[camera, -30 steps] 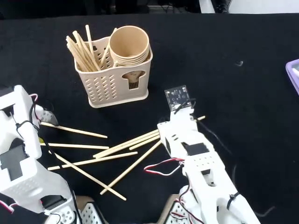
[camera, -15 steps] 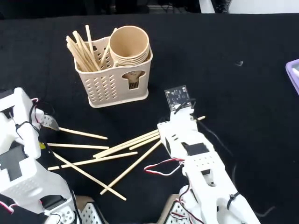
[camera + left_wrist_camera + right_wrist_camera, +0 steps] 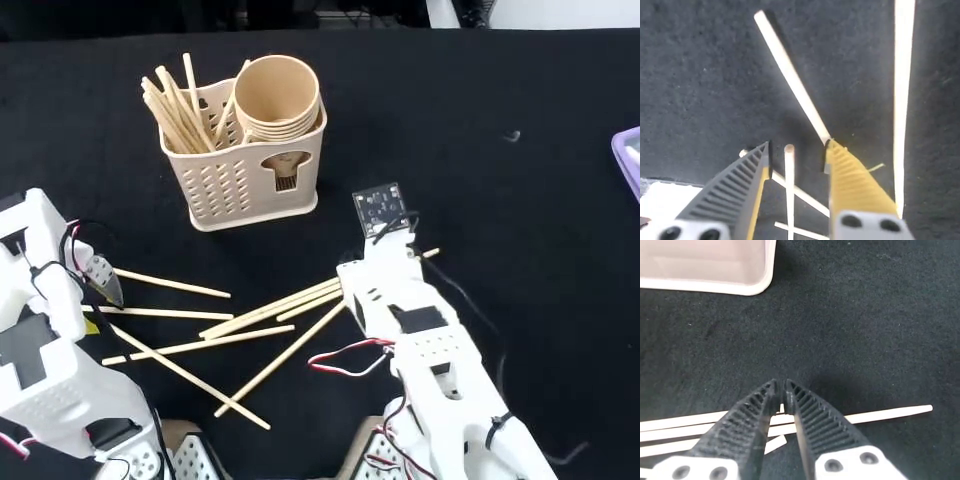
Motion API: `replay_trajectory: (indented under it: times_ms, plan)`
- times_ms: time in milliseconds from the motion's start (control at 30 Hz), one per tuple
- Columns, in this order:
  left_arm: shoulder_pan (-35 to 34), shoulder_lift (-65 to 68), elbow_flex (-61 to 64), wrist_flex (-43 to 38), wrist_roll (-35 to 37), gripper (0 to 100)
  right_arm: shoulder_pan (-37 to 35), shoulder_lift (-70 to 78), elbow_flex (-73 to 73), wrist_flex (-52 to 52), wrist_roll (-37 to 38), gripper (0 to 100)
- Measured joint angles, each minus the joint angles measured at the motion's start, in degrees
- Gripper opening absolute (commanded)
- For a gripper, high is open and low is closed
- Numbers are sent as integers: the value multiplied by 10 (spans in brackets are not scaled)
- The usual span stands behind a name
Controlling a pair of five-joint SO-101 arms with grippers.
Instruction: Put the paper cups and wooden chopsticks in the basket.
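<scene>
Two white SO-101 arms stand at the near edge of a black table [image 3: 520,250], the left arm [image 3: 45,340] at the near left corner and the right arm [image 3: 420,330] stretching in from the near middle. Behind them, well toward the far left, sits the beige slotted basket [image 3: 245,185]. A nested stack of paper cups [image 3: 277,95] stands upright in its right compartment, and a bundle of wooden chopsticks [image 3: 175,105] leans out of its left compartment.

Several loose chopsticks [image 3: 270,305] lie scattered on the cloth between the two arms, some crossing each other, well apart from the basket.

The left gripper [image 3: 797,146] hangs low over the left ends of these sticks with its jaws parted. In the left wrist view the end of one short stick [image 3: 789,165] lies in the gap between them, and a slanted chopstick [image 3: 790,80] runs up to the tip of the yellow finger.

The right gripper [image 3: 780,384] points down at the cloth with its black jaws pressed nearly together, gripping nothing that can be made out. Its tips sit just above a chopstick [image 3: 890,413] lying across the cloth, with the basket's base corner beyond.
</scene>
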Motion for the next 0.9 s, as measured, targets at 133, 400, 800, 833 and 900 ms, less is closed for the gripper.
replay_trajectory:
  times_ms: [133, 400, 800, 833, 900]
  plan:
    - [-14, 2, 0, -13, -2, 202, 0, 0, 0, 0, 0, 29]
    - [-43, 2, 18, -104, -3, 202, 0, 0, 0, 0, 0, 29]
    - [-44, 2, 18, -110, -4, 47, 0, 0, 0, 0, 0, 29]
    - [-44, 2, 18, -110, -4, 46, 0, 0, 0, 0, 0, 29]
    - [-44, 2, 13, -110, -4, 46, 0, 0, 0, 0, 0, 29]
